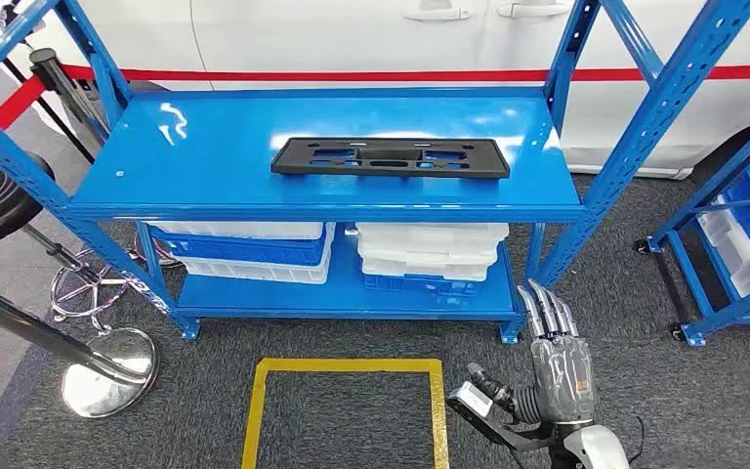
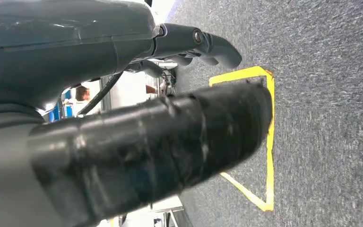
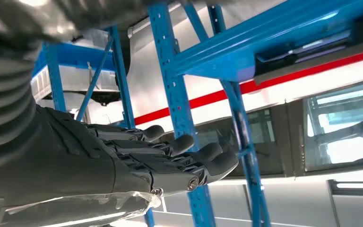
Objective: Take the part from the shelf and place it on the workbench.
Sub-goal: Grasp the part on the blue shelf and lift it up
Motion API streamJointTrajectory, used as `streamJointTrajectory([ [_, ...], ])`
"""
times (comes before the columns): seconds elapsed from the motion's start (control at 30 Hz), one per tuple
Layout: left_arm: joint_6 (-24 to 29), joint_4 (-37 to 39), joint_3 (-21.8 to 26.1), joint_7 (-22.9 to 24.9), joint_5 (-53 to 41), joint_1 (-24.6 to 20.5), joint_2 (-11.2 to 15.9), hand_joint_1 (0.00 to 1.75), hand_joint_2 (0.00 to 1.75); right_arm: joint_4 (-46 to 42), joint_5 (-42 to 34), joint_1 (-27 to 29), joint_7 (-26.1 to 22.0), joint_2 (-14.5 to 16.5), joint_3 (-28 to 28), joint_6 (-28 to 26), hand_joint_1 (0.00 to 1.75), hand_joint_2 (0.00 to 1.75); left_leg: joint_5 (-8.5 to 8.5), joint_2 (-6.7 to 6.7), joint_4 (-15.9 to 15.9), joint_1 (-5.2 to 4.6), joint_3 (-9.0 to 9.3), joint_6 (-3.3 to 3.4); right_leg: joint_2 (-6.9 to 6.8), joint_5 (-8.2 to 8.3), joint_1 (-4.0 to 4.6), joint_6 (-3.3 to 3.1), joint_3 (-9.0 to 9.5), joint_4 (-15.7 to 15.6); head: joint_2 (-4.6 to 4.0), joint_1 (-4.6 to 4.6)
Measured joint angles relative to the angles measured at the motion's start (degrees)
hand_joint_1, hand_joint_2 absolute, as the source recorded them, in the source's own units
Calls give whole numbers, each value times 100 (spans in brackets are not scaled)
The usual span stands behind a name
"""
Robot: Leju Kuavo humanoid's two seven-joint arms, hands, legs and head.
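At the bottom right of the head view the right hand [image 1: 559, 363] was raised over the grey carpet [image 1: 352, 420], fingers straight and held close side by side, thumb out to the left, holding nothing; in its wrist view the same hand [image 3: 137, 161] lay flat with the fingers extended in front of a blue upright of the shelf [image 3: 179, 109]. The left hand [image 2: 123, 118] took up much of its own wrist view, a thick dark thumb across the middle and darker fingers [image 2: 208, 45] curved above it, over carpet [image 2: 331, 113]; I could not tell whether it was wide or closed, though nothing appeared in it. A square of yellow tape [image 1: 344, 367] lay on the carpet at the bottom centre of the head view, just in front of the shelf [image 1: 215, 147]. Chrome stanchion bases [image 1: 107, 376] stood at lower left. On the lower level sat stacked bins, blue and white [image 1: 244, 249] at left and white [image 1: 430, 249] at right. The part [image 1: 389, 157], a long flat black frame with cut-outs, lay on the blue top level, right of centre, well apart from the right hand. Behind the shelf ran a white car body with a red stripe [image 1: 352, 73]. A second blue rack [image 1: 742, 215] stood at the right edge.
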Motion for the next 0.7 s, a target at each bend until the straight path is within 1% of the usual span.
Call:
streamJointTrajectory([
  [0.07,-15,0,-4,0,-4,2,0,0,0,-3,-26,-13,-10,0,-1,22,0,0,-193,-34,475,-22,-272,20,9,-17,21,-28,12,-1,-1,-1],
  [0.1,-28,0,-7,0,-6,5,0,0,0,-6,-57,-24,-19,0,-1,57,0,0,-348,-65,929,-42,-546,42,22,-35,47,-56,26,-2,-1,-1],
  [0.13,-38,0,-11,0,-9,11,0,0,0,-7,-94,-32,-25,-1,-1,104,0,0,-426,-84,1305,-67,-799,69,37,-53,76,-81,45,-2,-1,-1],
  [0.17,-44,0,-16,-2,-12,21,-1,0,0,-7,-138,-45,-28,-6,-1,157,0,0,-383,-96,1501,-93,-977,109,57,-76,110,-102,74,-1,-1,-1],
  [0.2,-47,0,-22,-9,-16,30,-2,0,0,-7,-174,-64,-32,-11,-1,208,0,0,-198,-102,1444,-125,-1040,167,80,-102,142,-117,116,-2,-1,-1],
  [0.23,-47,0,-31,-17,-20,37,-3,0,0,-7,-206,-88,-35,-18,-1,245,0,0,73,-108,1178,-164,-997,238,99,-129,172,-126,166,-3,-2,-1],
  [0.27,-47,1,-40,-26,-22,44,-2,0,0,-7,-234,-113,-38,-24,-1,277,0,0,356,-123,797,-211,-900,325,115,-158,189,-131,202,-8,-2,0],
  [0.3,-47,4,-50,-37,-23,42,4,0,0,-7,-258,-139,-42,-27,-1,304,0,0,552,-138,455,-250,-799,404,126,-187,211,-125,231,-8,-2,3],
  [0.33,-47,8,-59,-43,-22,33,7,0,0,-7,-279,-160,-48,-33,-1,327,0,0,645,-152,211,-284,-716,451,134,-207,217,-110,236,-7,-1,4],
  [0.37,-47,12,-67,-48,-22,22,7,0,0,-7,-298,-177,-56,-39,-1,348,0,0,665,-163,70,-310,-669,478,141,-219,210,-87,228,-11,-1,6],
  [0.4,-47,15,-75,-52,-20,10,5,0,0,-8,-314,-195,-68,-45,-1,366,0,0,642,-165,21,-323,-643,479,145,-221,207,-55,230,-22,-1,7],
  [0.47,-55,15,-94,-52,-16,-1,-8,0,0,-15,-349,-228,-89,-69,-1,396,0,0,665,-159,-101,-310,-575,474,137,-230,196,12,251,-44,-2,7],
  [0.5,-63,14,-102,-52,-13,1,-15,0,0,-19,-368,-253,-99,-85,-1,411,0,0,684,-149,-169,-291,-525,483,118,-279,197,45,233,26,-2,8],
  [0.53,-72,14,-107,-51,-10,3,-22,0,0,-22,-384,-282,-108,-102,-1,427,0,0,702,-139,-232,-272,-475,491,98,-379,198,78,152,209,-2,9],
  [0.57,-80,13,-110,-49,-8,6,-30,0,0,-23,-393,-305,-115,-115,-1,441,0,0,704,-127,-262,-264,-440,500,76,-518,182,105,-5,511,-2,10],
  [0.6,-86,13,-114,-46,-5,8,-35,0,0,-22,-400,-326,-122,-122,-1,456,0,0,691,-121,-270,-261,-422,511,65,-667,167,133,-229,891,-2,10],
  [0.63,-89,13,-117,-45,-4,7,-40,0,0,-20,-404,-335,-125,-125,1,468,0,0,671,-119,-268,-261,-407,513,60,-763,148,158,-456,1244,-2,10],
  [0.67,-90,13,-121,-44,-3,5,-45,0,0,-18,-405,-339,-126,-126,2,478,0,0,643,-119,-265,-261,-381,513,53,-752,130,180,-618,1450,-2,9],
  [0.7,-90,13,-126,-44,-3,3,-50,0,0,-16,-405,-343,-127,-127,3,484,0,0,609,-120,-264,-260,-340,506,45,-621,116,195,-675,1445,-2,10],
])
